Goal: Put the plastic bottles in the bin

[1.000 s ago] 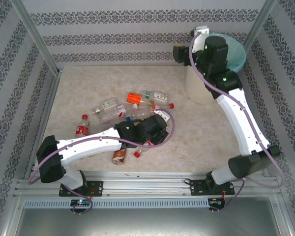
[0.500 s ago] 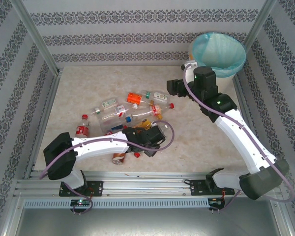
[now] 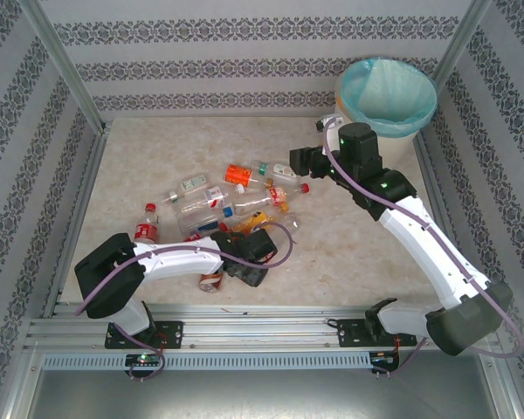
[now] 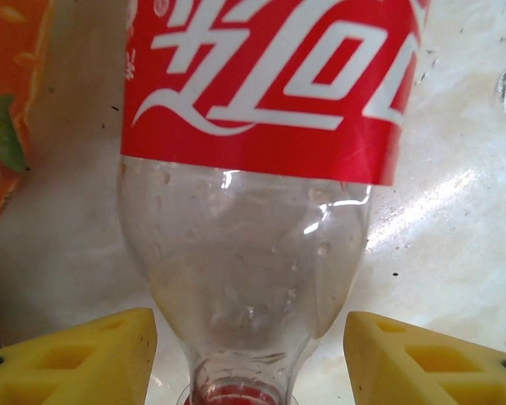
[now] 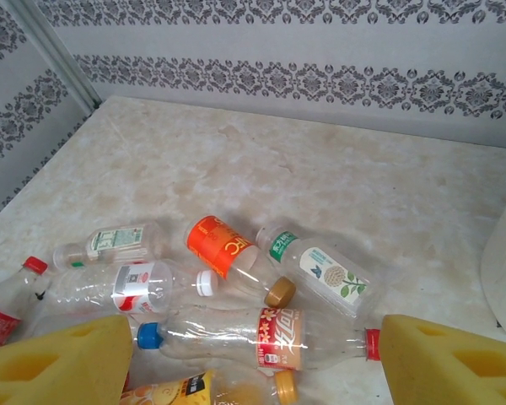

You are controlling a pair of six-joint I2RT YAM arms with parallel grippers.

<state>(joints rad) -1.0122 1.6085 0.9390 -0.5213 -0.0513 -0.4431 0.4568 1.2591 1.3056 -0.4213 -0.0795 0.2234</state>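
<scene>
1. Left pincer [image 4: 246, 342] stands released low at the near edge of the heap. Its yellow fingers [image 4: 84, 359] flank the neck of a clear red-labelled bottle [image 4: 261, 253], with a gap on each side.
2. Right pincer [image 5: 253, 354] is also released, its jaws wide with nothing between them. It hangs above the tabletop between the bin and the heap and faces the bottles.
3. The marbled beige tabletop [image 3: 148, 148] carries everything.
4. The bin [image 3: 424, 109], cream with a teal bag folded over its rim, stands in the far right corner, well apart from the bottles.
5. The plastic bottles [image 3: 244, 196] lie on their sides in a loose heap left of centre, none of them in the bin.
6. Seen from the right wrist, an orange-labelled bottle [image 5: 223, 249] with a gold cap lies just beside a green-and-white-labelled bottle [image 5: 320, 270].
7. Nearer that camera lies a clear bottle with a red-and-gold label [image 5: 278, 329].
</scene>
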